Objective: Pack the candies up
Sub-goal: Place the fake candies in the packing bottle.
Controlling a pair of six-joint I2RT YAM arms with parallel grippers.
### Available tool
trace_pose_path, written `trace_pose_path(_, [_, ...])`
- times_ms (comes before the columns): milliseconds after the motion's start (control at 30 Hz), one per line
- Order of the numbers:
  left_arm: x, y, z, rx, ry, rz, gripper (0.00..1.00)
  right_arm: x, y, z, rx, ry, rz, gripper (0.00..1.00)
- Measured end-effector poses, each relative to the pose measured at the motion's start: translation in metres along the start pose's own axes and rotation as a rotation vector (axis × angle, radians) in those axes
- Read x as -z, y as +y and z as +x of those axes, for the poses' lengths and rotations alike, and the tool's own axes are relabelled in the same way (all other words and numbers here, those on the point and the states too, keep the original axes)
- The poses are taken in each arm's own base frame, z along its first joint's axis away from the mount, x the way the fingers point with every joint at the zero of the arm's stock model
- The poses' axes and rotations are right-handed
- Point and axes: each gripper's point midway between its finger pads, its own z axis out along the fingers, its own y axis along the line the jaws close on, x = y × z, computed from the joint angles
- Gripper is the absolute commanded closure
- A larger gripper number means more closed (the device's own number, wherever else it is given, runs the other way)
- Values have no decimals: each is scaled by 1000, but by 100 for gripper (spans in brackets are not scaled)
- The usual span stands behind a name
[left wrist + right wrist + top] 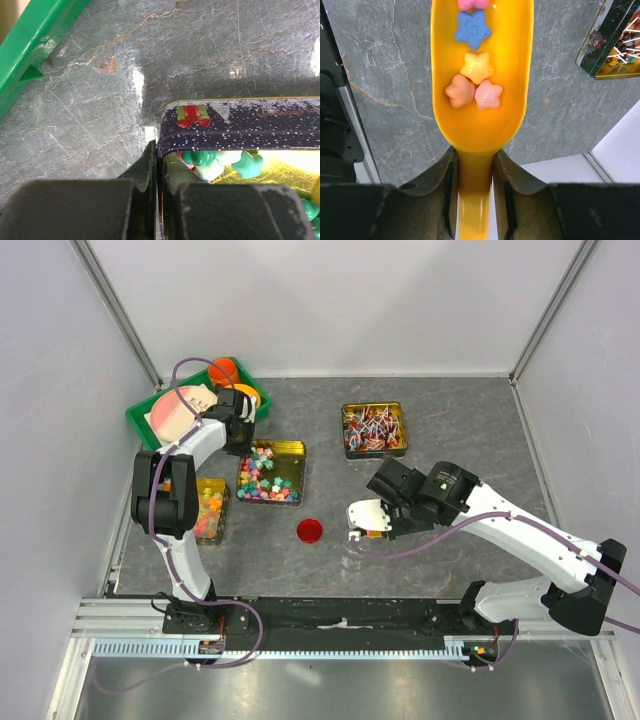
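Grey marble-look counter (450, 530) carried the gold rectangular metal tin (292, 446), its wall pinched by the left tool (157, 161), probably to stop it sliding. Right tool (475, 170) clamped the yellow plastic scoop (480, 127) by its handle, level so its few pastel star candies (476, 68) wouldn't spill; most sat in the tin.

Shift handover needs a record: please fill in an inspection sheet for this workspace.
Surface: grey marbled table, glossy.
Job's things: star candies in open tin; several more in yellow scoop.
Clutter: lollipop tin, gummy tin, red cap, green tray holding orange bowls.
Grippers: left gripper shut on open tin's wall; right gripper shut on scoop's handle.
Cables: purple cables along both arms.
Surroundings: white walls; metal rail at near edge.
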Motion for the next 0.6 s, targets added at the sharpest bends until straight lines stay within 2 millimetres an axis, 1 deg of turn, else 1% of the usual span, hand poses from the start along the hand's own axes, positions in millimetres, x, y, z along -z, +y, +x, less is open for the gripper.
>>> trace_pose_path(300, [-9, 3, 3, -1, 22, -16, 99, 2, 0, -2, 25, 3, 12, 100])
trace_pose_path(600, [-10, 4, 6, -1, 35, -26, 99, 9, -2, -3, 75, 10, 60, 100])
